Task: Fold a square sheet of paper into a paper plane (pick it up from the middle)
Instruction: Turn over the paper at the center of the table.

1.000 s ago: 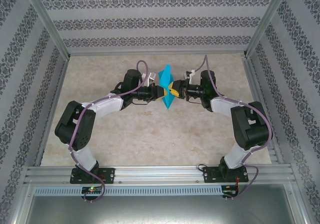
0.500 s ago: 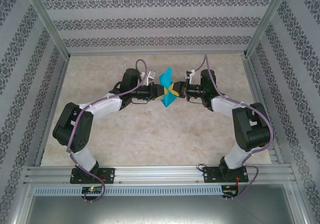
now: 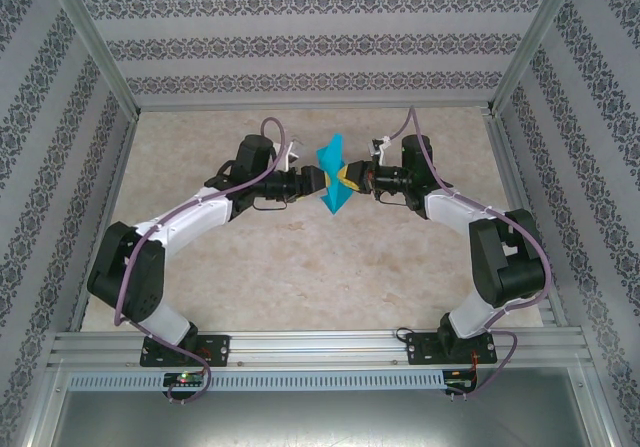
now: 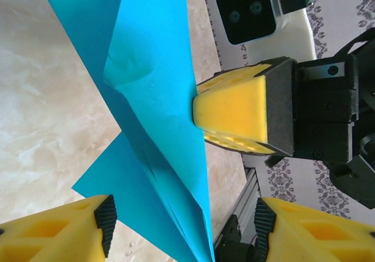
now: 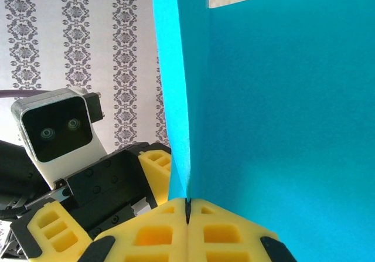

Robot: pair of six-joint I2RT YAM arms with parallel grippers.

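The turquoise sheet of paper [image 3: 332, 172] hangs in the air above the middle of the table, folded along a crease into layered flaps with pointed ends. My right gripper [image 5: 188, 206] is shut on its folded edge [image 5: 176, 98], yellow fingers pressed together. From the left, my left gripper [image 4: 184, 230] stands open around the paper [image 4: 152, 98], and its ribbed pads [image 4: 105, 224] are clear of the sheet on both sides. In the top view the left gripper [image 3: 318, 182] and right gripper [image 3: 350, 177] face each other across the paper.
The marble-patterned tabletop [image 3: 300, 267] lies below both arms. Patterned walls and an aluminium frame [image 3: 320, 347] enclose it. The right gripper's yellow fingers [image 4: 234, 112] sit close ahead of my left fingers, with its white wrist camera [image 4: 263, 10] above them.
The left jaws have opened and let go of the paper, and the left arm has stretched out a little higher and further left. The right gripper keeps hold and the paper stays put.
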